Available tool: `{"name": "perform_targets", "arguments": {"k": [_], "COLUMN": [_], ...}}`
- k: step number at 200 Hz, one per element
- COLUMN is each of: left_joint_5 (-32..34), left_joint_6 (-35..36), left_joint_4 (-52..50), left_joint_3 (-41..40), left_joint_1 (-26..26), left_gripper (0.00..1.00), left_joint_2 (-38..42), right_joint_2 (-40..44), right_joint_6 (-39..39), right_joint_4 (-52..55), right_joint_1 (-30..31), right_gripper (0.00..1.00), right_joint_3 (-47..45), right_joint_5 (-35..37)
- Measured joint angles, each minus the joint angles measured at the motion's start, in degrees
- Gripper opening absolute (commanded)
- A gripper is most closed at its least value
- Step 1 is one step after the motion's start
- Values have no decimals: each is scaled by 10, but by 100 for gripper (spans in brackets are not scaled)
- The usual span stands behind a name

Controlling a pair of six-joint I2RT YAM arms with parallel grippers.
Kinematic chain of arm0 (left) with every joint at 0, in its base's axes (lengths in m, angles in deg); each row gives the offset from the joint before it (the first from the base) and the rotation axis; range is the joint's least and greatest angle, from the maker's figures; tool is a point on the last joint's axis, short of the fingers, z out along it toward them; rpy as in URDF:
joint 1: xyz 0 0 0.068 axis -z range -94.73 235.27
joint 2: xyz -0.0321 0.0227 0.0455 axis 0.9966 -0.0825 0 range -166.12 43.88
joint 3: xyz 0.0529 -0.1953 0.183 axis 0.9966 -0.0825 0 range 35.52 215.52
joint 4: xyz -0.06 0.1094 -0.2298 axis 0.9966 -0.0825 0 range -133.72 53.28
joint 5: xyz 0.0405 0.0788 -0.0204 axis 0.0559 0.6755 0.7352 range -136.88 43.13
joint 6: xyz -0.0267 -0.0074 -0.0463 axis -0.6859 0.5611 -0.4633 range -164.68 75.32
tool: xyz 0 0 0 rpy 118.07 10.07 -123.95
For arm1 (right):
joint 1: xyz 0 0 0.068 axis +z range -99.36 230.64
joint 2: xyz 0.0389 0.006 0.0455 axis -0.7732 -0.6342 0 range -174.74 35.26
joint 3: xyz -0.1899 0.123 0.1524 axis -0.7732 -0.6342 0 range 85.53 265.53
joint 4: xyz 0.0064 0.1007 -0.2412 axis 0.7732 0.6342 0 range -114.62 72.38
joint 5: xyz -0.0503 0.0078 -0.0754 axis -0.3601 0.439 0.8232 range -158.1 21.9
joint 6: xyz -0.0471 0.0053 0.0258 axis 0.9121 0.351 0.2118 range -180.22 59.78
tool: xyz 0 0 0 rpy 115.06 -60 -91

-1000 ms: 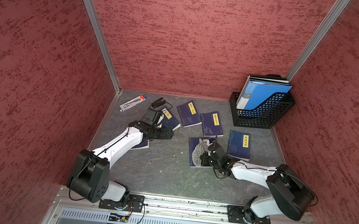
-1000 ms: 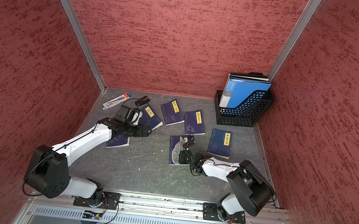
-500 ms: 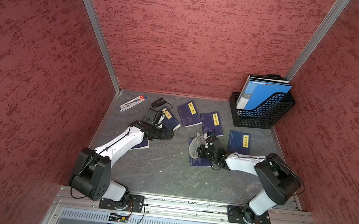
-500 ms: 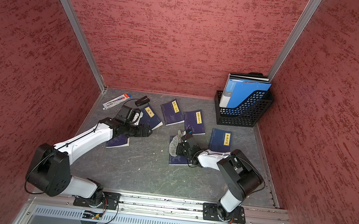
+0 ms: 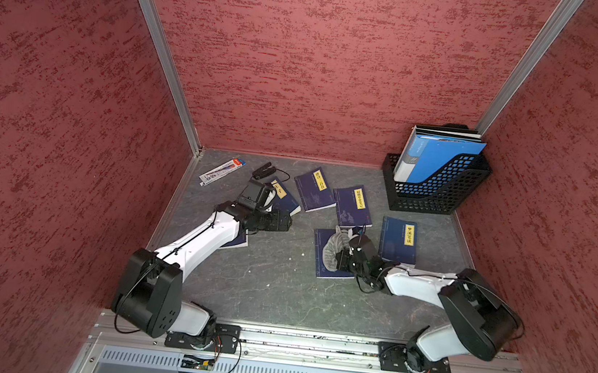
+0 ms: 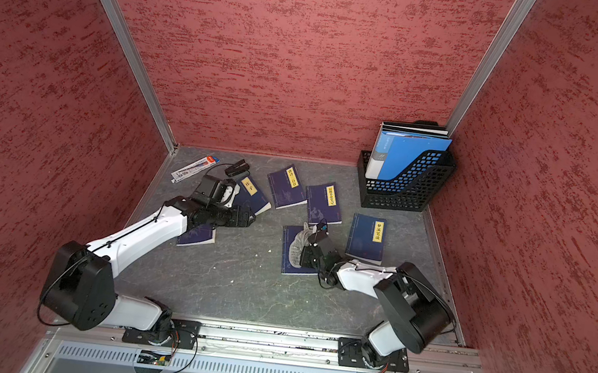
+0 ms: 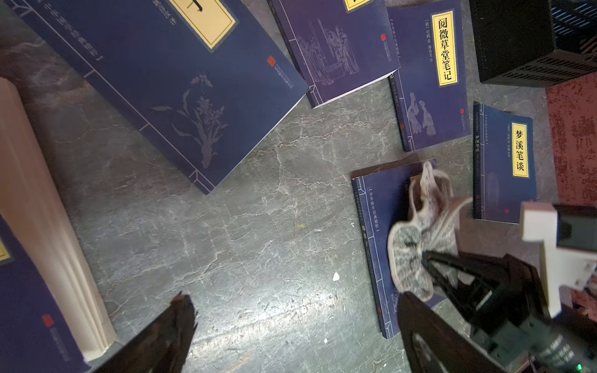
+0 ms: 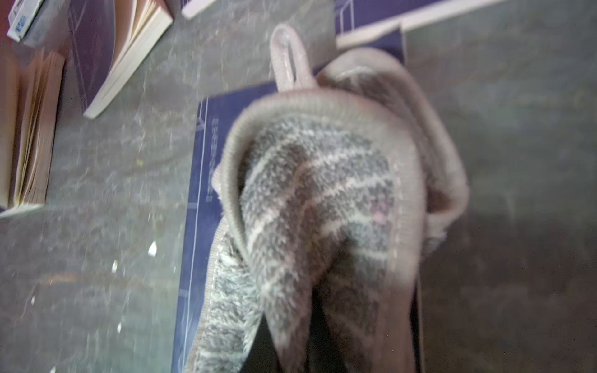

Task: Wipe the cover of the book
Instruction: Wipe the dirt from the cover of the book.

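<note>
Blue books (image 5: 314, 191): six;
Yellow title labels (image 5: 409, 235), counted in a top view: four;
Cloth (image 5: 332, 247): one;
Black mesh file rack (image 5: 436, 198): one;
Folders (image 5: 441, 153) in the rack: several, exact count not clear;
White packet (image 5: 221, 171): one;
Black clip (image 5: 265, 170): one;
Robot arms (image 5: 204, 240): two.

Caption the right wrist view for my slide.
Striped grey cloth bunched on a navy book, more books beyond on the grey tabletop.

Navy book (image 5: 333, 273), grey-white striped cloth (image 5: 332, 249), centre frame.
Black mesh rack (image 5: 436, 198) upper right, blue folders (image 5: 440, 157); table (image 5: 271, 290) grey, marbled.
</note>
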Motion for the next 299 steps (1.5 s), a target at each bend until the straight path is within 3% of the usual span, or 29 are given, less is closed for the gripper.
{"name": "perform_targets", "arguments": {"k": [24, 62, 130, 182, 229, 299], "left_joint_5": [-1, -5, -10, -11, -11, -15], "left_joint_6": [0, 0, 0, -2, -2, -2], "left_joint_4": [1, 1, 5, 7, 11, 14], "left_joint_3": [0, 0, -9, -12, -11, 24], "left_joint_1": [0, 0, 5, 7, 9, 12], "left_gripper": [99, 99, 99, 99, 99, 99], "left_joint_2": [-17, -22, -9, -5, -11, -57], "right_joint_2": [49, 70, -85, -140, -65, 97], "right_joint_6": [-38, -48, 39, 87, 82, 4], "right_joint_4": [27, 44, 15, 26, 43, 145], "right_joint_1": [30, 19, -94, -127, -115, -44], "right_gripper": [11, 12, 11, 10, 10, 11], "right_joint_3": [-31, -41, 97, 163, 86, -18], "right_joint_5": [8, 7, -2, -10, -8, 10]}}
